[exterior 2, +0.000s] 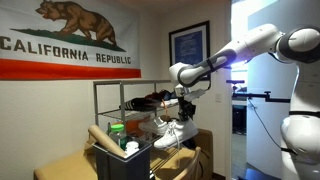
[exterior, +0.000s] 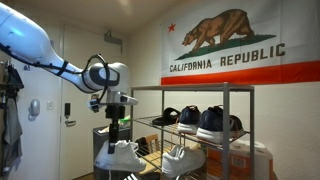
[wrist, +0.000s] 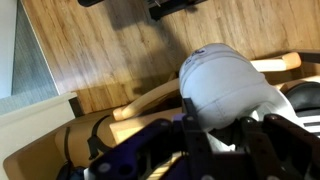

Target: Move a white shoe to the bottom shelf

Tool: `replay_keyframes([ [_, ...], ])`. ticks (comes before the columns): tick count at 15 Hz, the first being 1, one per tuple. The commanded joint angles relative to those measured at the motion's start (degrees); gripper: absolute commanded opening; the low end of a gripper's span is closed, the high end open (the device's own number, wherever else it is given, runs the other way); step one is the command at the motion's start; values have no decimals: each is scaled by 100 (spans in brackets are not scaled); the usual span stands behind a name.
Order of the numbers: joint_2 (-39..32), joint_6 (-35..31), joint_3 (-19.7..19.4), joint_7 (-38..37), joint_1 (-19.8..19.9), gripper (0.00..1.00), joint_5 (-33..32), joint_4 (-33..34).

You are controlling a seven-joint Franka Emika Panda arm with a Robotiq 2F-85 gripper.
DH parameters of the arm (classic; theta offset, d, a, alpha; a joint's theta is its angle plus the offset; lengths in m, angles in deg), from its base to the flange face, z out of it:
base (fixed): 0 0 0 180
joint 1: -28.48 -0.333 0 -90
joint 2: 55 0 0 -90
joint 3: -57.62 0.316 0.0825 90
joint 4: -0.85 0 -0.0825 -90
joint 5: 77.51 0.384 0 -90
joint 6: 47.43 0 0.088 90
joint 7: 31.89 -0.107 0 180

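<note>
In an exterior view, we see the gripper (exterior: 114,138) hanging at the open end of the shoe rack (exterior: 228,120). The white shoe (exterior: 118,156) is directly beneath it, touching its fingers. A second white shoe (exterior: 185,158) sits on a lower tier, and dark shoes (exterior: 212,122) sit on the tier above.

In an exterior view, the white shoe (exterior 2: 170,133) dangles below the gripper (exterior 2: 181,116), just clear of the rack. We judge the pickup done and the placing still to do. We cannot make out the bottom shelf in either exterior view.

In the wrist view, the white shoe (wrist: 225,85) fills the space just ahead of the fingers, above the wooden floor (wrist: 100,50). The jaws look drawn in on the white shoe, gripping it, though the contact itself is hidden.
</note>
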State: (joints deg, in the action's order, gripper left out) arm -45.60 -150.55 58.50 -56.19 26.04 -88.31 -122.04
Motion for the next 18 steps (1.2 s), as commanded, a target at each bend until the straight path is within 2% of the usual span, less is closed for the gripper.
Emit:
replay_keyframes([
  [1,10,4,37,-76,175,5,42,-133],
  [6,-470,-261,-29,-36,278,5,50,-137],
  [18,-1679,-1408,-127,-127,194,5,-75,195],
])
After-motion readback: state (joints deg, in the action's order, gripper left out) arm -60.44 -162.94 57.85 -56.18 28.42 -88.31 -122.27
